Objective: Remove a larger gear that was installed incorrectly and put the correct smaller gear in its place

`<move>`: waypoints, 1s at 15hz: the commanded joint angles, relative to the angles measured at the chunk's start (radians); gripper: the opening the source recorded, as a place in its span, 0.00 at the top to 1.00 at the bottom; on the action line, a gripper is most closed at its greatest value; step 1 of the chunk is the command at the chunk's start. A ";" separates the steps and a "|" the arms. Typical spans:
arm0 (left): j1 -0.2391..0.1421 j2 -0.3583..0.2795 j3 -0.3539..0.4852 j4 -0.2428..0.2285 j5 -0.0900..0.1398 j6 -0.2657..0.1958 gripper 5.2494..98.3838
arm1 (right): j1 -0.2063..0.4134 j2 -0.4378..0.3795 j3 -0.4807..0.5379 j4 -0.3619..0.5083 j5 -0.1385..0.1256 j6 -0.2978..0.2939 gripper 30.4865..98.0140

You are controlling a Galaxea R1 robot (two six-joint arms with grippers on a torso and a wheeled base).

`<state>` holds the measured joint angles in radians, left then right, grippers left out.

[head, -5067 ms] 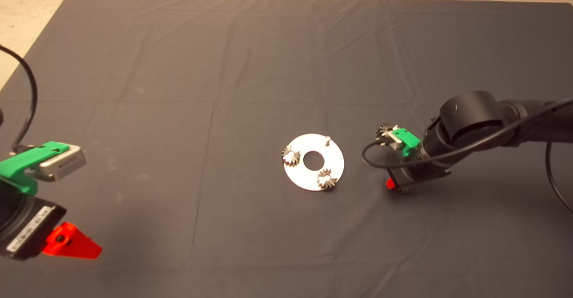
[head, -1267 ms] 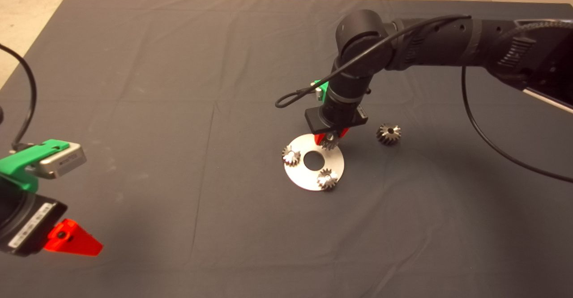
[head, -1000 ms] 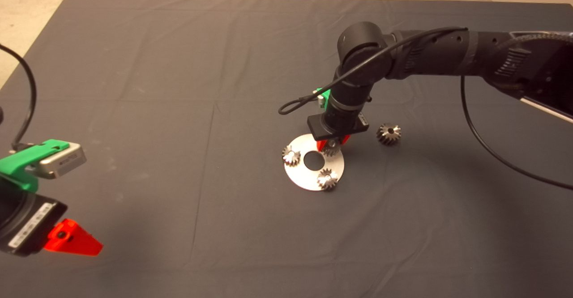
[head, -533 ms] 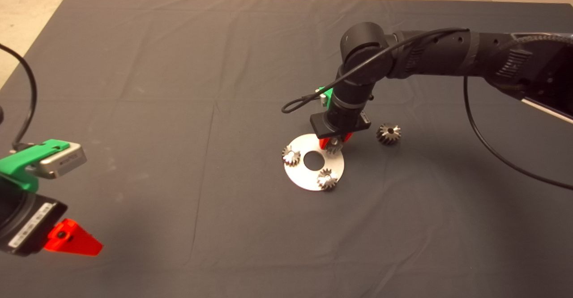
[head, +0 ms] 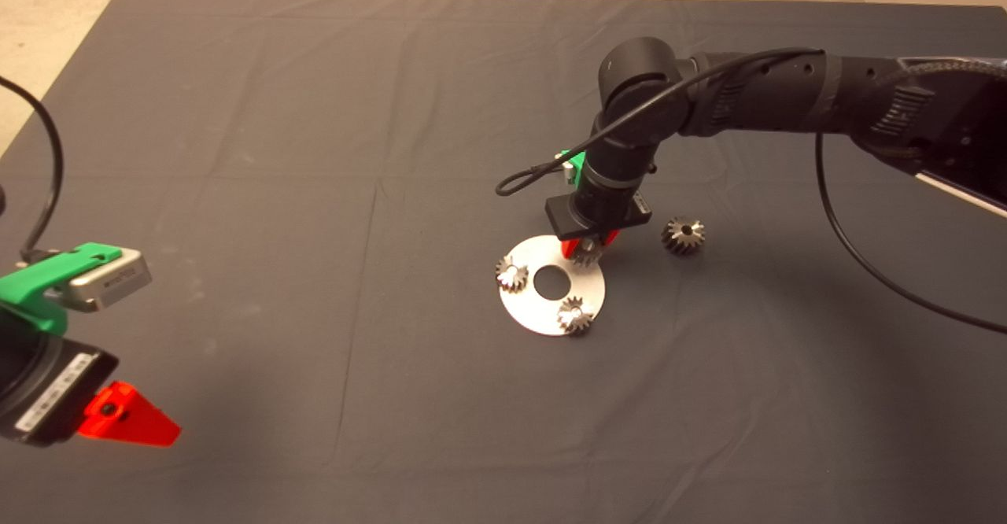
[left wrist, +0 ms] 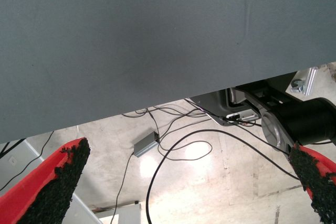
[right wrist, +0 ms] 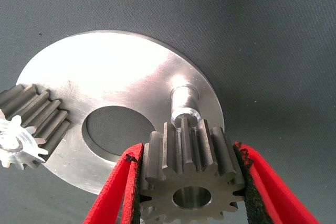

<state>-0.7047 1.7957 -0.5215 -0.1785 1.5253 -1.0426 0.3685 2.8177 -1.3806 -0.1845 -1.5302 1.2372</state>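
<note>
My right gripper (head: 586,250) hovers over the far right part of the round metal plate (head: 525,309), shut on the smaller gear (head: 587,252). The right wrist view shows that gear (right wrist: 191,177) clamped between the red fingers (right wrist: 118,182), its bore empty. The plate's bare peg (right wrist: 184,103) stands just beyond the gear's teeth. The larger gear (head: 682,235) lies on the mat to the right of the plate. My left gripper (head: 118,422) is parked open at the lower left edge.
Two other small gears (head: 511,274) (head: 575,315) sit on pegs on the plate, one also in the right wrist view (right wrist: 26,124). The plate has a centre hole (head: 551,282). A black cable loop (head: 519,179) hangs beside the right wrist. Past the mat's edge, the left wrist view shows cables (left wrist: 173,145) on the floor.
The right arm carried the smaller gear from the mat right of the plate to the bare peg. In the last second it dipped, then rose slightly. The left arm stayed still.
</note>
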 commanded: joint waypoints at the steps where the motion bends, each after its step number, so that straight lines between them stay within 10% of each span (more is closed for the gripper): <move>1: -0.010 -0.003 0.011 -0.010 0.133 -0.002 0.00 | 0.027 0.007 0.000 -0.047 -0.030 -0.005 0.88; 15: -0.010 0.000 0.003 -0.010 0.133 0.001 0.00 | 0.010 0.035 -0.042 -0.089 -0.030 -0.039 0.88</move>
<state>-0.7044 1.7957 -0.5185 -0.1783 1.5253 -1.0430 0.3685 2.8291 -1.4143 -0.2370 -1.5345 1.2011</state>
